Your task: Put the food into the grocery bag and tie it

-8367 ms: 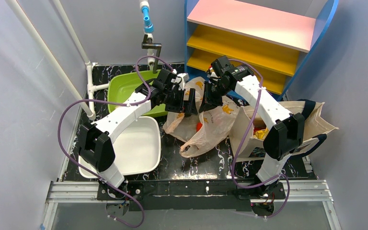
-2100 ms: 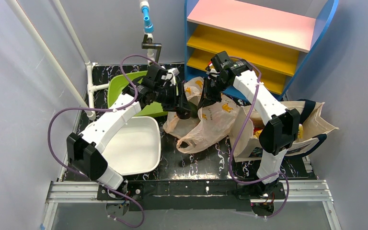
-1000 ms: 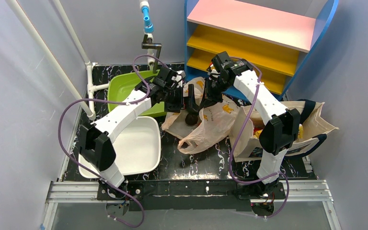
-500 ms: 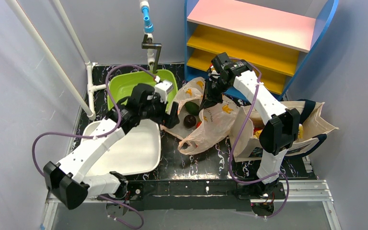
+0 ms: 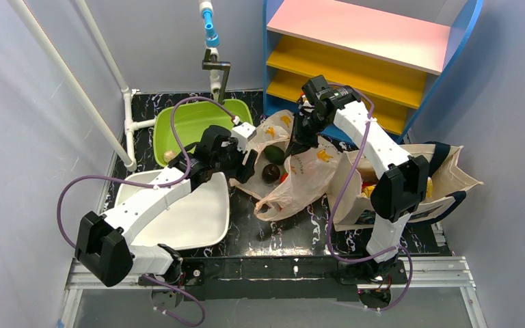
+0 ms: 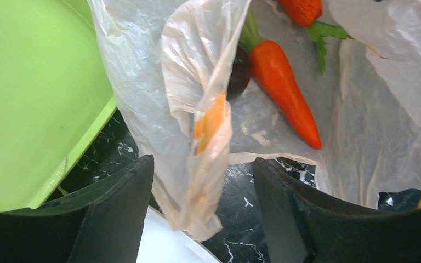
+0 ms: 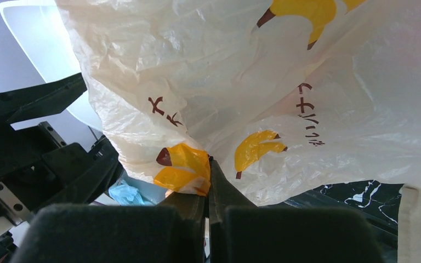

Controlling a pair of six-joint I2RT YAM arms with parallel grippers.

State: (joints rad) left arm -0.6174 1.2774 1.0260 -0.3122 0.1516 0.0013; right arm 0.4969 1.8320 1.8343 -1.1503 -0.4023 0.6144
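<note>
The grocery bag [image 5: 299,179] lies open on the black table, beige with yellow banana marks. In it I see a dark green fruit [image 5: 274,154], a dark brown ball [image 5: 270,173] and a red piece [image 5: 284,178]. My right gripper [image 5: 292,146] is shut on the bag's far rim and holds it up; in the right wrist view [image 7: 208,164] plastic is pinched between the fingers. My left gripper [image 5: 246,167] is open at the bag's left edge. In the left wrist view [image 6: 203,163] a loose strip of the bag [image 6: 200,137] hangs between its jaws, with an orange-red vegetable [image 6: 285,93] beyond.
A green bin [image 5: 191,126] stands at the back left and a white tray [image 5: 191,212] in front of it. A cream canvas tote [image 5: 417,181] stands at the right. A blue shelf unit [image 5: 355,61] and a faucet [image 5: 213,68] are at the back.
My left arm has pulled back from over the bag's mouth toward the left and near side. The dark brown ball now lies in the bag. My right gripper has held still.
</note>
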